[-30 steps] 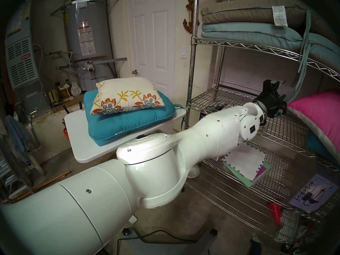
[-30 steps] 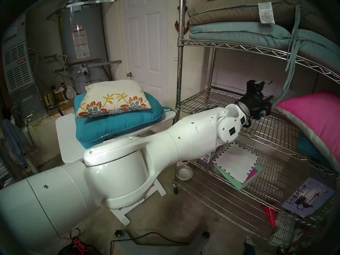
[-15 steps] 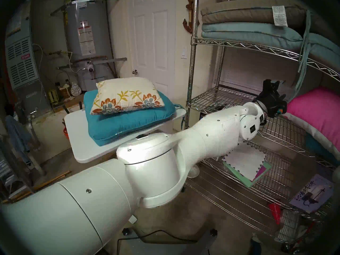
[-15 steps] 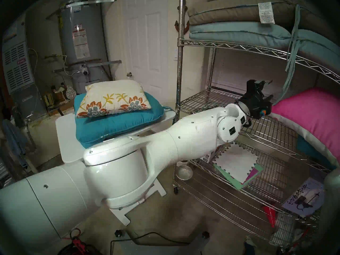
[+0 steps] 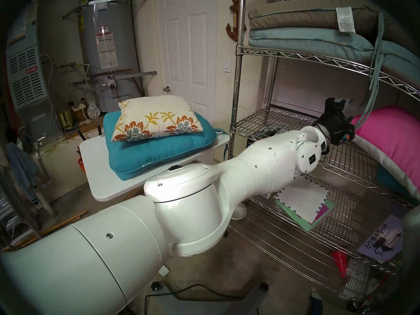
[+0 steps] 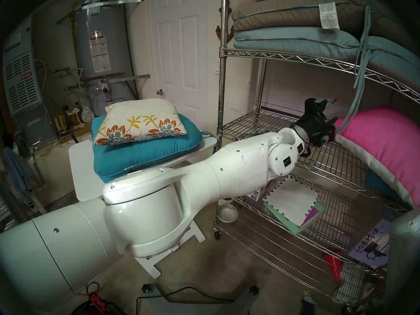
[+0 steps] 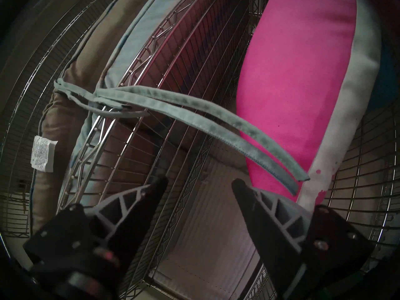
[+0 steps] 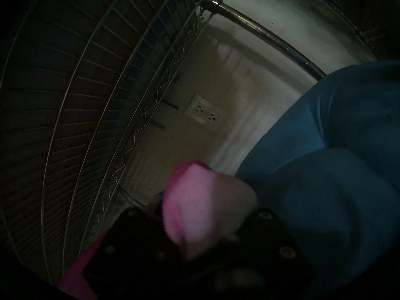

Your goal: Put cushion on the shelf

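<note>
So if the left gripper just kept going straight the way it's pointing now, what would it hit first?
Probably the grey-green cushion ties hanging across its path just beyond the open left gripper. The pink pillow lies off to one side of that line. Past the ties, the wall behind the shelf; depth is hard to judge.

I see a teal cushion (image 5: 159, 153) lying along the white bench's (image 5: 95, 162) back edge. A grey water heater (image 5: 104, 46) stands behind it, beside a white door (image 5: 188, 46). A pink pillow (image 5: 395, 146) leans at far right, under 2 stacked seat pads (image 5: 306, 30).
</note>
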Motion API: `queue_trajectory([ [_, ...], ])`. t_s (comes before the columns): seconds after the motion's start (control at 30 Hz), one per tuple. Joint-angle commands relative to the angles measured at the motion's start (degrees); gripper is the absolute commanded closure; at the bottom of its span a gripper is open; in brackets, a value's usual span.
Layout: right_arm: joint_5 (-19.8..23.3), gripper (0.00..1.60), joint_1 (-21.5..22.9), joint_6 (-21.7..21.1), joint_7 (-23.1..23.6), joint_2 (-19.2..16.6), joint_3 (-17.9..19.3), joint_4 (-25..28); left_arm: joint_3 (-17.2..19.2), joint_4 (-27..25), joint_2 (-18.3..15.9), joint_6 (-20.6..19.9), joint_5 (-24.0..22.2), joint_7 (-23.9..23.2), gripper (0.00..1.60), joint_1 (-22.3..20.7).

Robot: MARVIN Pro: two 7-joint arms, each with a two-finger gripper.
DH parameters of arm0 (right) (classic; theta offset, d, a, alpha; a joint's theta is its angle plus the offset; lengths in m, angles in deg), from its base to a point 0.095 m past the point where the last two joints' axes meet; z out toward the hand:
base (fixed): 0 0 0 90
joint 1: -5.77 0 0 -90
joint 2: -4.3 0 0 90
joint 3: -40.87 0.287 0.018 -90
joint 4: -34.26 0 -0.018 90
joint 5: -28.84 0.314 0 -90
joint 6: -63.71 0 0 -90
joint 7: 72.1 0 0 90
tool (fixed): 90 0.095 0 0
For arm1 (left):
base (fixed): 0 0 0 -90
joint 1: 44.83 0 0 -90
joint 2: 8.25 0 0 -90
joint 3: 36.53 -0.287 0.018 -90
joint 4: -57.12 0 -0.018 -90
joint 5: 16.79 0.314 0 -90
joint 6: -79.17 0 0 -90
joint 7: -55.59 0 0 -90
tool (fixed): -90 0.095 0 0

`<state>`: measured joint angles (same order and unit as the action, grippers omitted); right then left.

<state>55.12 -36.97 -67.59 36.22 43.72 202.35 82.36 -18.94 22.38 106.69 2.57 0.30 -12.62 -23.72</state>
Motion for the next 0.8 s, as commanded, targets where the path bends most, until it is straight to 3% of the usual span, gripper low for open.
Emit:
queue_trajectory([
  [0.0, 0.21, 1.6, -1.56, 1.87, 2.43, 1.5, 0.7, 2.64, -0.17, -0.18, 0.07, -0.11, -0.21, 0.72, 0.39, -1.21],
  [0.77, -1.15, 1.6, -4.11, 9.87, 4.74, 0.26, 1.81, 3.75, -1.12, -0.01, 0.07, -0.13, -1.19, 1.34, 0.39, -1.65],
])
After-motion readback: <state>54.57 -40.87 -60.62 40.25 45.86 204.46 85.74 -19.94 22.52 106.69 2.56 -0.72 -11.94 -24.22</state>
